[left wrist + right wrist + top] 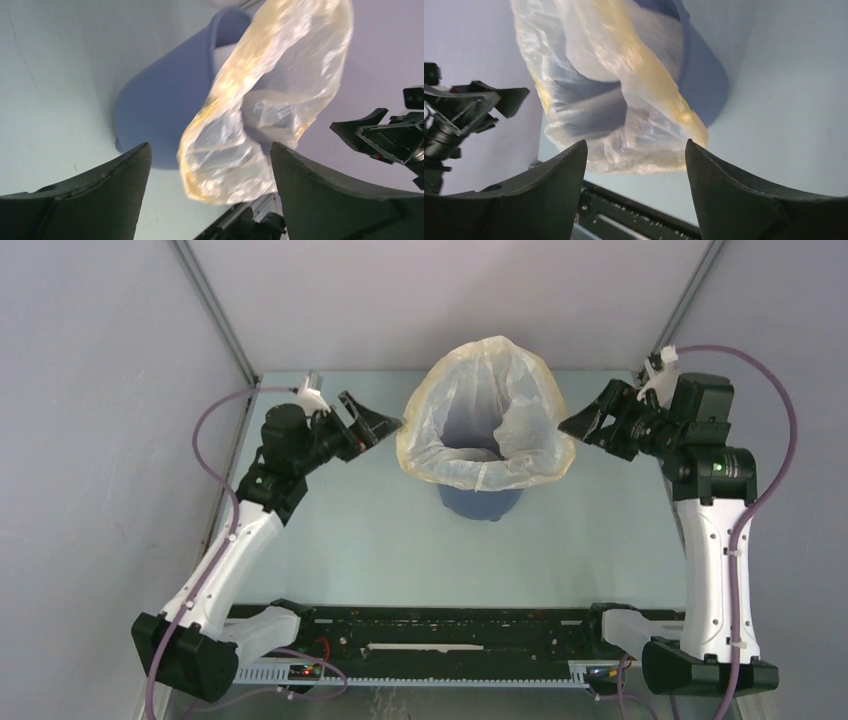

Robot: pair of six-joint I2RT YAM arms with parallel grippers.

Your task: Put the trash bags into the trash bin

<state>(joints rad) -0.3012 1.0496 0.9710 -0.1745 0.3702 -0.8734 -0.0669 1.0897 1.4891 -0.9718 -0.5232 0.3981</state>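
Nearly lined, apparently: trash bag (520, 425) standing open above trash bin (480, 502) rim. Left claw (375, 427) at nine, right claw (585, 426) at three o'clock, both agape, empty. Next, probably tuck slack inward.

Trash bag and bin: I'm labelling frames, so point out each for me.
trash bag (440, 430), top external view, its raised left side.
trash bin (480, 504), top external view, blue wall below the bag.

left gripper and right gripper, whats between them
The trash bin, with the trash bag standing open above its rim, stands between the left gripper and right gripper; the top external view shows it.
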